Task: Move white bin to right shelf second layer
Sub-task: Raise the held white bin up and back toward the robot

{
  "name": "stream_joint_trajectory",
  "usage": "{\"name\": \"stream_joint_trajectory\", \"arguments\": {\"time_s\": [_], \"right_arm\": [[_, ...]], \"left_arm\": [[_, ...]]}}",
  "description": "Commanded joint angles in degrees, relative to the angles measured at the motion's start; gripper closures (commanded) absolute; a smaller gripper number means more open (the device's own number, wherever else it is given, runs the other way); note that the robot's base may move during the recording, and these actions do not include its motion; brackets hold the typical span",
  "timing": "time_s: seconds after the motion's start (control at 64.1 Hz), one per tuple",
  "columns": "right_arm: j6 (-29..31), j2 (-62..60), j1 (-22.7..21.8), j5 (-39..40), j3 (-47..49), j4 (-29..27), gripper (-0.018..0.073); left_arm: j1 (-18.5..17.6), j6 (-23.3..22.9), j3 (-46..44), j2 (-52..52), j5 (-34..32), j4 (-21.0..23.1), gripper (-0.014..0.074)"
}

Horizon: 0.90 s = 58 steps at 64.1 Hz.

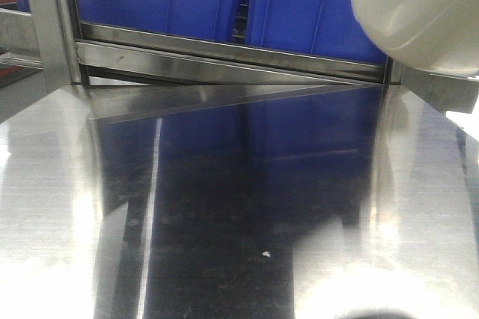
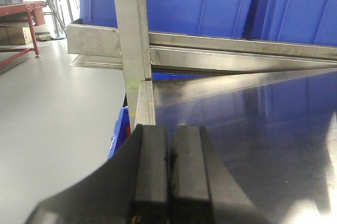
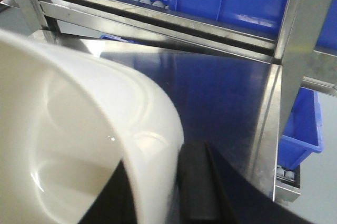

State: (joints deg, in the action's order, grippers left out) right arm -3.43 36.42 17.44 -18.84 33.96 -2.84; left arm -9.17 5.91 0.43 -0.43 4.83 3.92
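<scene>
Right tool (image 3: 156, 188): clamps bin (image 3: 79, 129) wall.
Left tool (image 2: 169, 176): clenched, empty.
Risk: one-wall hold; bin may swing, clip shelf post (image 3: 290, 40).

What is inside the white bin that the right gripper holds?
The white bin shows only bare glossy walls and one finger of the right gripper, which clamps its wall. Whatever lies behind that finger or outside the picture cannot be seen.
</scene>
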Motion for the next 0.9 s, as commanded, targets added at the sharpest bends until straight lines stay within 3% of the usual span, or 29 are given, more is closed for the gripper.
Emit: {"name": "stream_joint_trajectory", "arguments": {"time_s": [0.0,0.889], "right_arm": [[0.32,-0.48,-0.36,6.15,1.90,-0.03,0.0503],[0.32,-0.48,-0.36,6.15,1.90,-0.03,0.0503]], "left_arm": [[0.05,-0.20,2.11,-0.80,-4.83,0.31,0.0512],[0.05,-0.20,2.11,-0.80,-4.83,0.31,0.0512]]}}
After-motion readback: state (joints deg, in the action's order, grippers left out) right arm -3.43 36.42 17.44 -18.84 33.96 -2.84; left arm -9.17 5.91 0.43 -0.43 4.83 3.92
